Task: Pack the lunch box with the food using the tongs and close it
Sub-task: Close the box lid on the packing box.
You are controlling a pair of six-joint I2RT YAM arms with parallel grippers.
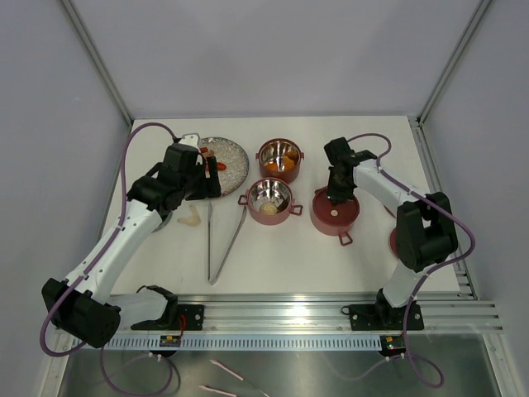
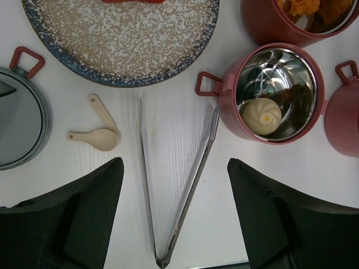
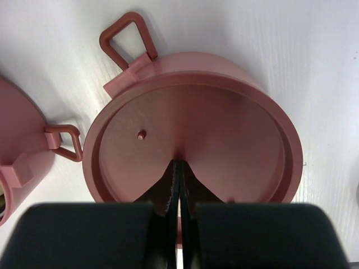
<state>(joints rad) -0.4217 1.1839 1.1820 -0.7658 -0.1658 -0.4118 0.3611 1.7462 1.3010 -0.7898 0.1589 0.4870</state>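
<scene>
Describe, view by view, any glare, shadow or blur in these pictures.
Top external: even light, glints inside the far open tier. Left wrist: tongs sharp, left gripper's fingers dark and soft-edged. Right wrist: right gripper's fingers blurred up close, red tier sharp.

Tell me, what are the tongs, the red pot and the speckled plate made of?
Tongs: bare metal, probably steel; thin, silvery, shiny.
Lunch box tier: metal, dark-red coating outside, mirror-bright inside.
Plate: likely glazed ceramic, judging by its grey speckle and bluish rim.

lunch box [image 2: 226, 106]: dk red, shiny steel inside
plate [image 2: 123, 45]: grey speckle, blue rim
tongs [image 2: 190, 185]: silver
spoons [image 2: 101, 139]: cream
</scene>
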